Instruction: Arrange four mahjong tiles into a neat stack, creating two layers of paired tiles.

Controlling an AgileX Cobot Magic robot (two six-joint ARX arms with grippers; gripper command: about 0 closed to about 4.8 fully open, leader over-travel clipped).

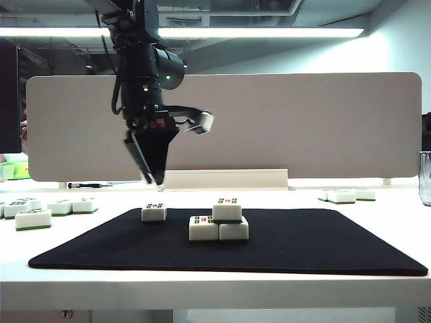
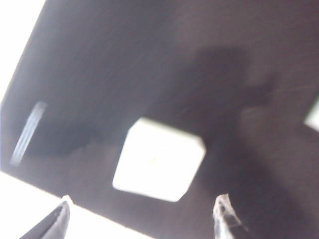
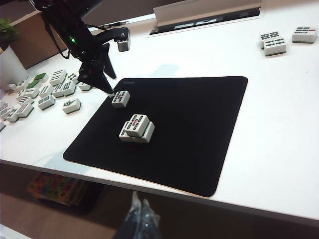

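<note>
On the black mat (image 1: 323, 242) stands a partial stack (image 1: 219, 223): two white, green-backed mahjong tiles side by side with a third tile (image 1: 227, 209) on top. A fourth tile (image 1: 154, 212) lies alone on the mat to the left of the stack, and fills the middle of the blurred left wrist view (image 2: 159, 164). My left gripper (image 1: 155, 177) hangs a little above that loose tile, pointing down. It is open (image 2: 143, 211), its fingertips wide apart with nothing between them. My right gripper (image 3: 140, 205) is shut, off the table in front of its near edge. From there I see the stack (image 3: 137, 128) and the loose tile (image 3: 121, 98).
Several spare tiles (image 1: 34, 217) lie on the white table left of the mat, and a few more (image 1: 345, 196) at the back right. A grey partition board (image 1: 303, 121) closes off the back. A glass (image 1: 425, 178) stands at the right edge.
</note>
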